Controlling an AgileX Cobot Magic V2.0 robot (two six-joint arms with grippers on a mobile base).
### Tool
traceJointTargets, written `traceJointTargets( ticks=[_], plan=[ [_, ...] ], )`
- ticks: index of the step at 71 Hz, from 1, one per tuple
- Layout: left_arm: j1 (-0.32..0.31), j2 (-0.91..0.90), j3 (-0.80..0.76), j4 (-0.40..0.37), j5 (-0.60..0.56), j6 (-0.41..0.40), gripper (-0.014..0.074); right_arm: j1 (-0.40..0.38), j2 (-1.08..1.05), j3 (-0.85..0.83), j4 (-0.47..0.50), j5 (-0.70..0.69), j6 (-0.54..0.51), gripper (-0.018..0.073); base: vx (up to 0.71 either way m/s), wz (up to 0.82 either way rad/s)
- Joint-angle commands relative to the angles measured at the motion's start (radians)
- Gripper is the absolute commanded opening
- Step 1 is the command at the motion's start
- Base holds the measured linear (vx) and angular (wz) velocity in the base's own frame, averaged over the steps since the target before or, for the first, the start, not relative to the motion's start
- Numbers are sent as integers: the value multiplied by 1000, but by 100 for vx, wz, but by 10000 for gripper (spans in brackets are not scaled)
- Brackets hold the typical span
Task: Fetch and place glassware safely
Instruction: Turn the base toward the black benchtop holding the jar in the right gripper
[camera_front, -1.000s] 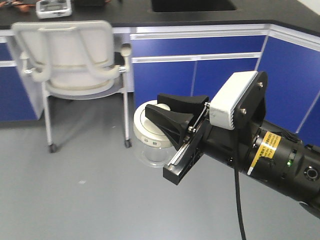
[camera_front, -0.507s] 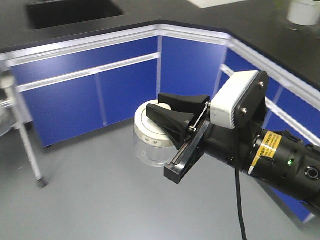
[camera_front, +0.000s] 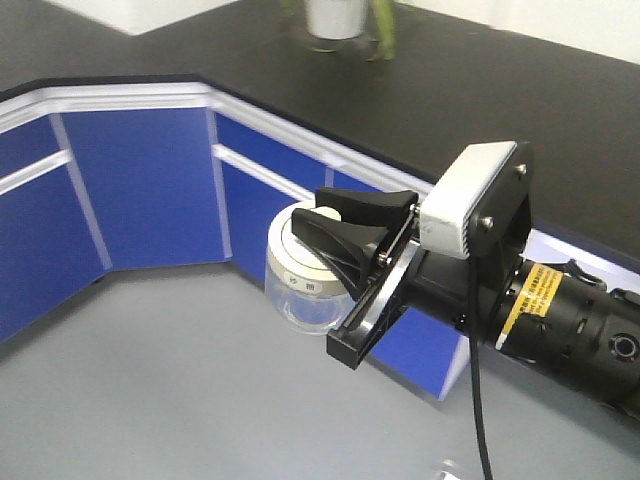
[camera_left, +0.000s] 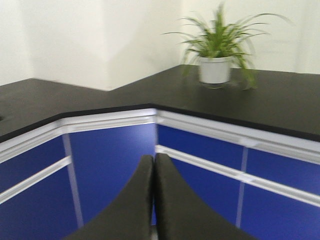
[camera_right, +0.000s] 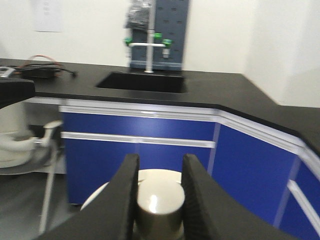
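Observation:
The glassware (camera_front: 298, 290) is a squat clear jar with a cream-white lid, hanging in the air above the grey floor. My right gripper (camera_front: 312, 212) is shut on the lid's central knob. In the right wrist view the knob of the glassware (camera_right: 160, 200) sits pinched between the two black fingers (camera_right: 125, 190) of the right gripper (camera_right: 161, 160). The jar's glass body is hidden below the lid there. My left gripper (camera_left: 153, 160) shows in its own wrist view, fingers pressed together with nothing between them.
A black countertop (camera_front: 470, 110) over blue cabinets (camera_front: 150, 180) wraps round a corner close behind the jar. A potted plant (camera_left: 215, 70) stands on it. The right wrist view shows a sink (camera_right: 142, 81) with a faucet and part of a white chair (camera_right: 22, 145).
The whole scene has swept sideways: the chair and sink have left the front view, and the counter corner with the plant has come in. The jar stays held the same way.

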Motion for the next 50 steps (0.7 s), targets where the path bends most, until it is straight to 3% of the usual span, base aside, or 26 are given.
traceJointTargets(
  ticks=[1,50],
  plan=[
    [-6,-1,-26,-7,-70,-10,-7,1,-30,-31,27,-91,-3,-3,18,-78],
    [-6,-1,-26,-7,-70,-10,-7,1,-30,-31,27,-91,-3,-3,16,-84]
  ],
)
